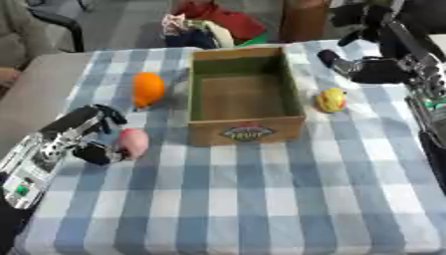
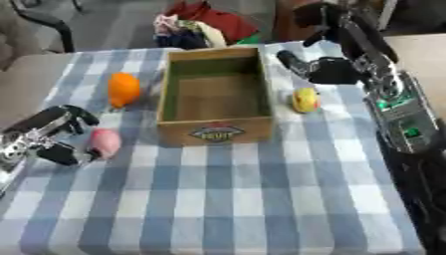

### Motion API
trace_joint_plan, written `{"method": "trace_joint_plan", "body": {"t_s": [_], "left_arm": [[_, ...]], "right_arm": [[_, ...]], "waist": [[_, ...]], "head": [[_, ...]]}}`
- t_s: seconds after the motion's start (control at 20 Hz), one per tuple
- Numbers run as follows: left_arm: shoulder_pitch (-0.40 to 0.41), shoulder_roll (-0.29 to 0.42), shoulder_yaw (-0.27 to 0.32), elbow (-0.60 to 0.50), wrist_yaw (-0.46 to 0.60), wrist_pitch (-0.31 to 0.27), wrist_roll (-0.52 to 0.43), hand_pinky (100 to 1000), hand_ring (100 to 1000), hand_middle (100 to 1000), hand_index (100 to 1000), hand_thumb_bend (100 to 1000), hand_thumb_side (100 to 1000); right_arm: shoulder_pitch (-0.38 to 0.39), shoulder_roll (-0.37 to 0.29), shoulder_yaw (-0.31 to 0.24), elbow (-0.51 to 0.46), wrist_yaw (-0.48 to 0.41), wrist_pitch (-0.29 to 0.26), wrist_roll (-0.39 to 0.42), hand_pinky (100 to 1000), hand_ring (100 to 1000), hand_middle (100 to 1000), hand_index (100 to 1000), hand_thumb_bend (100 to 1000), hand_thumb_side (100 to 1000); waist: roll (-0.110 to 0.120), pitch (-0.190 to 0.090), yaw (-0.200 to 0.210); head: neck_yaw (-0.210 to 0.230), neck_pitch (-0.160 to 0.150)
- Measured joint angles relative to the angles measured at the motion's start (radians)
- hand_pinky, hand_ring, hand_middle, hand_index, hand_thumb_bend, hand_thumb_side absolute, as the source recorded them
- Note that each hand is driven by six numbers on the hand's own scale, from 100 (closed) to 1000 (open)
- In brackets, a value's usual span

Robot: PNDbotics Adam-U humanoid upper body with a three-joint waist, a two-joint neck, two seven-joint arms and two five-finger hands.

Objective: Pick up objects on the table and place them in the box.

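Your left hand [image 1: 94, 134] sits at the table's left side with its fingers and thumb open around a small pink object [image 1: 133, 142], not closed on it; the object appears to rest on the blue-and-white checked tablecloth [image 1: 261, 199], and you cannot tell from these views whether it is lifted at all. Beyond it, just left of the box, an orange object [image 1: 148, 88] lies on the cloth, apart from your hand. The cardboard box [image 1: 247, 130] stands open in the middle of the table, its green-lined inside holding nothing you can make out, its printed label facing you. To its right, near but not touching the wall, lies a small yellow object [image 1: 331, 99]. Your right hand [image 2: 313, 67] hovers at the far right, beyond the yellow object and apart from it; whether its fingers are spread or curled you cannot tell here.
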Motion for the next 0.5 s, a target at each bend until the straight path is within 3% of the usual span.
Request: {"method": "trace_joint_plan", "body": {"t_s": [0.15, 0.3, 0.5], "left_arm": [[-0.004, -0.009, -0.006, 0.016, 0.016, -0.009, 0.008, 642, 516, 542, 660, 368, 100], [-0.011, -0.012, -0.006, 0.028, 0.037, -0.014, 0.035, 598, 435, 440, 548, 236, 100], [-0.018, -0.019, 0.007, 0.030, 0.052, 0.009, 0.141, 578, 382, 376, 486, 165, 100]], "right_arm": [[0.000, 0.000, 0.000, 0.000, 0.000, -0.001, 0.001, 631, 805, 709, 814, 426, 216], [0.000, 0.000, 0.000, 0.000, 0.000, -0.001, 0.002, 631, 805, 707, 813, 426, 216], [0.000, 0.001, 0.000, 0.000, 0.000, -0.002, 0.003, 631, 805, 701, 812, 426, 217]], "waist": [[0.000, 0.000, 0.000], [-0.001, 0.000, 0.000], [-0.003, 0.000, -0.001]], "head": [[0.001, 0.000], [0.002, 0.000], [0.004, 0.000]]}}
